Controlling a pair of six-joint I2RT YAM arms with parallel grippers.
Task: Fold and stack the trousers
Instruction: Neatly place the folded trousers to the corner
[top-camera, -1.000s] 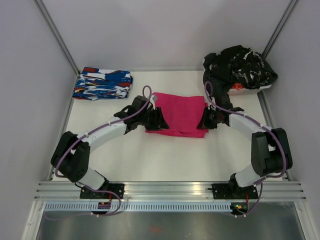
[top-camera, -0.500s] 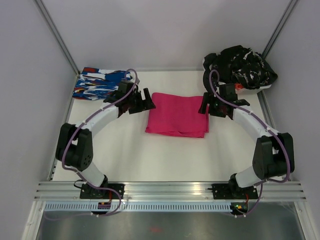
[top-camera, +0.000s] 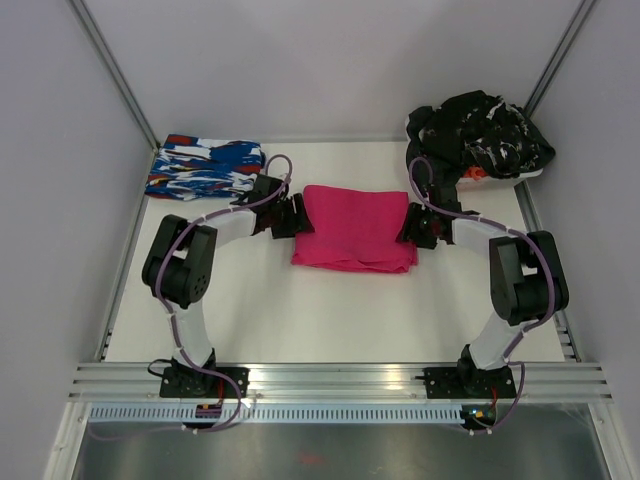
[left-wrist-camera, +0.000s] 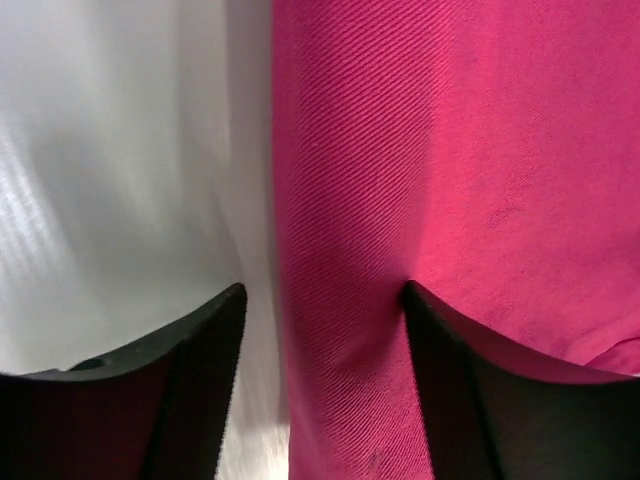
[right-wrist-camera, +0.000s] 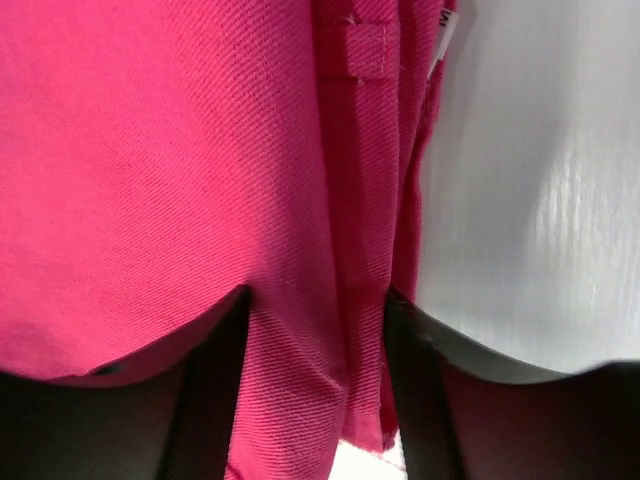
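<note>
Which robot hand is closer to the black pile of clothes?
Right. The right gripper sits close beside the black clothes, at the trousers' right edge; the left gripper is across at their left edge.

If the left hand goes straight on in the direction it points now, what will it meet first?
The pink trousers: the left hand, open, straddles their side edge above the table. Whether it touches the cloth yet is unclear.

The trousers (top-camera: 355, 230) lie at the centre of the table (top-camera: 300, 320), my left gripper (top-camera: 295, 218) at their left edge, my right gripper (top-camera: 412, 228) at their right. Behind, a folded garment (top-camera: 205, 167) lies left, a clothes heap (top-camera: 480, 135) right.
</note>
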